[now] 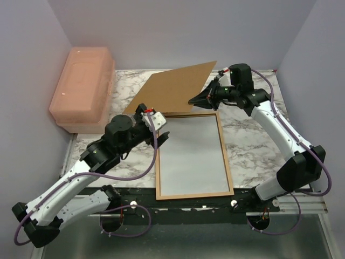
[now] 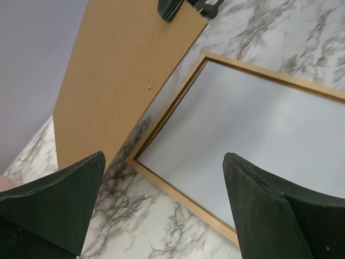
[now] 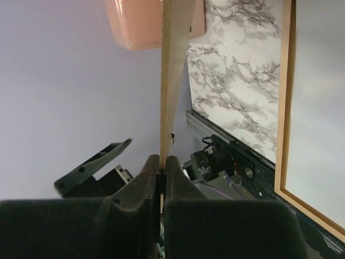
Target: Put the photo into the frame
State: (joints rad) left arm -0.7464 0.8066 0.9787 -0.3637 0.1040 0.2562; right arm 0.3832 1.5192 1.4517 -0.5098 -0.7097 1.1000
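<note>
My right jaws grip the flat brown backing board (image 1: 172,89), top centre; left jaws released. I'd swing it clear of the thin orange-brown wooden frame (image 1: 194,195) slowly.

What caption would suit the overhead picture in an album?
The right gripper holds a brown board tilted up behind the wooden frame; the left gripper hovers open alongside.

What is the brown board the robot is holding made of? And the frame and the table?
Backing board, pinched in the right end effector: looks like pressed fibreboard or thick cardboard. It is flat matte brown with no grain and a thin pale edge. Frame: seems to be wood, with a smooth orange-brown border. Table: white with grey veins like marble, though it may be a printed surface.
</note>
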